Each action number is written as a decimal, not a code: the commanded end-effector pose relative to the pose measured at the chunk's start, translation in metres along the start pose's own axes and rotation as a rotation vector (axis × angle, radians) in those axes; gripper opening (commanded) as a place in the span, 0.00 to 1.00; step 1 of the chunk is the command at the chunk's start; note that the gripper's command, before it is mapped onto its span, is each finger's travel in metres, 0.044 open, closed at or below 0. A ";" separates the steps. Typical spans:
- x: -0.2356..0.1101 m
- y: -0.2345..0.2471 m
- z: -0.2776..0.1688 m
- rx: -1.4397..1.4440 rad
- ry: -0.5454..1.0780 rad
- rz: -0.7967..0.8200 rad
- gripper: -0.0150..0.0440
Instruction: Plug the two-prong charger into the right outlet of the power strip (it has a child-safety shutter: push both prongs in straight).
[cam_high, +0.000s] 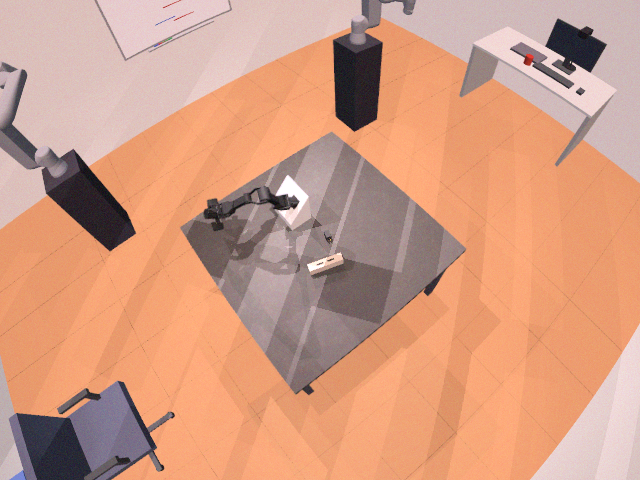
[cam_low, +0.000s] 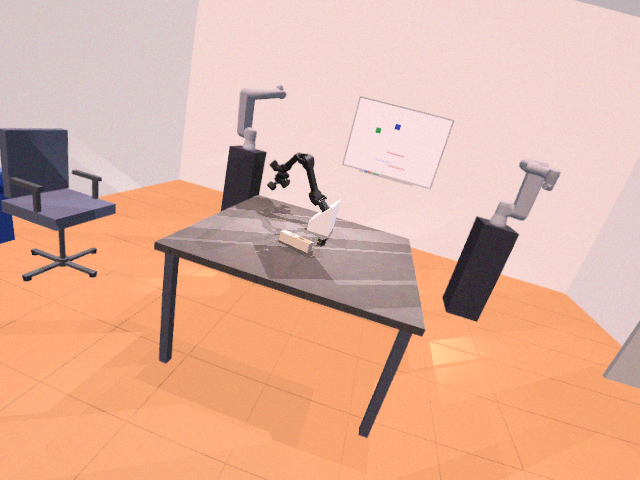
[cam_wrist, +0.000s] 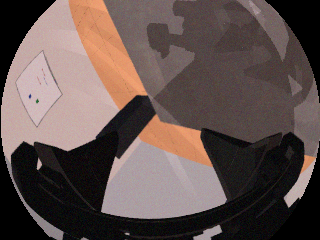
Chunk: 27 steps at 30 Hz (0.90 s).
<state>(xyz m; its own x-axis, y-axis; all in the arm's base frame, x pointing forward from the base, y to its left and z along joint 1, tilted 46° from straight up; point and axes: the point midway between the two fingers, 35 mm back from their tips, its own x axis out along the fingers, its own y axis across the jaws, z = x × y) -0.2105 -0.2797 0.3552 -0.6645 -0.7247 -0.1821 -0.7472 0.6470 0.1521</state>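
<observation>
Arm is reaching out over the left corner of the grey table (cam_high: 372, 289), elbow bent high, gripper (cam_high: 216, 212) hanging in the air above the tabletop with fingers spread wide, gripping nothing. Its base is sitting by the white wedge-shaped block (cam_high: 294, 204) near the table's far edge. Wrist view is showing the arm's shadow on grey surface, plus orange floor past the table edge and the pale wall with the whiteboard on the left. Moving right: bare tabletop is lying between gripper and the task things. The charger (cam_high: 327, 236) is resting on the table just right of the white block, small and dark; prong direction is probably not readable at this size. The power strip (cam_high: 325, 263) is lying flat just nearer the viewer, beside the charger, not touching it. Both are sitting well apart from the gripper, toward the table's middle.
</observation>
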 end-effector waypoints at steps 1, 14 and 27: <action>0.000 0.000 0.000 -0.001 0.000 -0.001 0.98; 0.003 -0.039 0.006 -0.138 -0.021 -0.094 1.00; -0.001 -0.096 0.009 -0.315 -0.007 -0.237 1.00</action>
<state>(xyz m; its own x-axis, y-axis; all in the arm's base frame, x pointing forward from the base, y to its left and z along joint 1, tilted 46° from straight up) -0.1490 -0.3304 0.3376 -0.5018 -0.8315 -0.2384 -0.8406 0.4039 0.3609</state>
